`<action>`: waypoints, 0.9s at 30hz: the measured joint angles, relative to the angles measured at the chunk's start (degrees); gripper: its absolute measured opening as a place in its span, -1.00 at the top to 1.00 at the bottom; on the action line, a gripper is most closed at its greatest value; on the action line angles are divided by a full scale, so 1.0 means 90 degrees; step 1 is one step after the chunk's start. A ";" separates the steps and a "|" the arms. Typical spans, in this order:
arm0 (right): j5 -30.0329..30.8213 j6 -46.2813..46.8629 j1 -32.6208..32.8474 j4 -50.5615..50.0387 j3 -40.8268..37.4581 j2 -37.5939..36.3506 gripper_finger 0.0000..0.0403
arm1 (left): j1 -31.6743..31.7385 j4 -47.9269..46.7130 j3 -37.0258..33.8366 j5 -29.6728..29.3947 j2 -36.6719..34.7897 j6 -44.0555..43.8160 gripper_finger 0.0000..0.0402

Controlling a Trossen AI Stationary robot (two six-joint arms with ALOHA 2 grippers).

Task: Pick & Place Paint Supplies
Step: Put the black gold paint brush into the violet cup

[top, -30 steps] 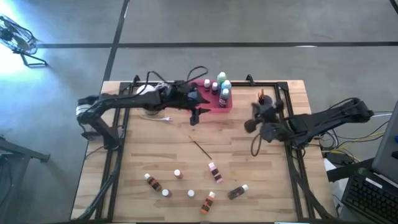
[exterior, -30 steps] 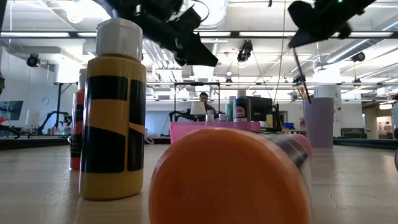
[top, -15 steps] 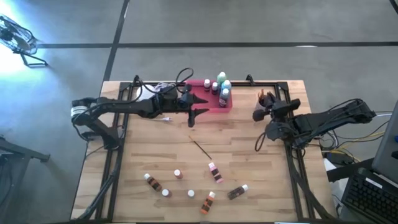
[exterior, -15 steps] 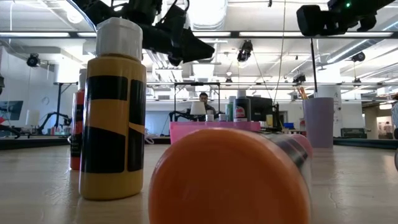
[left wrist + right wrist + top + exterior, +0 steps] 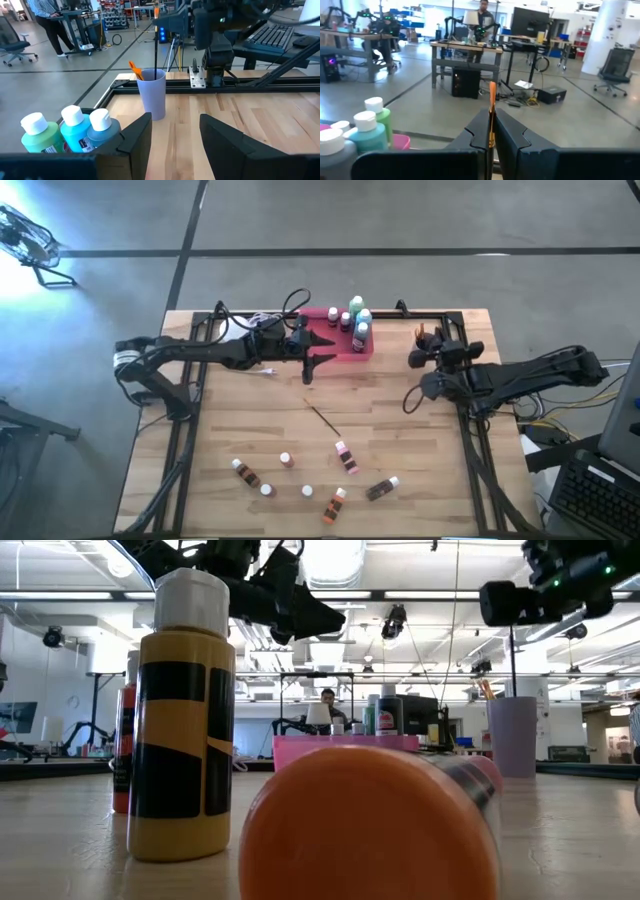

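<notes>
While the right gripper [image 5: 491, 131] is pinching an upright paintbrush [image 5: 491, 114] over the cup [image 5: 152, 93] at the table's far right corner — shaft vertical — the left gripper [image 5: 175, 131] is hanging open beside the tray [image 5: 345, 346].

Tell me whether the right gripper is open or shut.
Shut on a paintbrush: the right gripper's fingers pinch its thin handle in the right wrist view.
</notes>
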 joint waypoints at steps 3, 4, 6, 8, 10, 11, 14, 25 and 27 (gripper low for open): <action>0.0001 0.0356 -0.0088 0.0005 -0.0209 0.0007 0.94 | 0.0001 0.0000 0.0000 0.0000 0.0000 0.0000 0.14; 0.0000 0.0455 -0.0110 0.0019 -0.0282 0.0007 0.94 | 0.0002 0.0000 0.0000 0.0000 0.0000 0.0000 0.14; -0.0002 0.0661 -0.0137 0.0056 -0.0433 0.0007 0.94 | 0.0000 0.0000 -0.0001 0.0000 0.0000 0.0000 0.14; -0.0002 0.0879 -0.0145 0.0058 -0.0566 0.0007 0.94 | 0.0002 0.0000 -0.0002 0.0000 0.0000 0.0000 0.14; -0.0002 0.1032 -0.0138 0.0091 -0.0666 0.0018 0.94 | 0.0001 0.0000 -0.0002 0.0000 0.0000 0.0002 0.14; -0.0002 0.1062 -0.0137 0.0136 -0.0716 0.0024 0.94 | 0.0000 0.0000 -0.0002 0.0000 0.0000 0.0002 0.14; -0.0001 0.1047 -0.0140 0.0345 -0.0855 0.0024 0.94 | 0.0002 0.0000 -0.0002 0.0000 0.0000 0.0002 0.14; -0.0067 0.1044 -0.0137 0.0571 -0.1102 0.0024 0.94 | 0.0002 0.0000 -0.0005 0.0000 0.0000 0.0002 0.14; -0.0138 0.1052 -0.0137 0.0670 -0.1165 0.0024 0.94 | 0.0002 0.0000 -0.0005 0.0000 0.0000 0.0002 0.14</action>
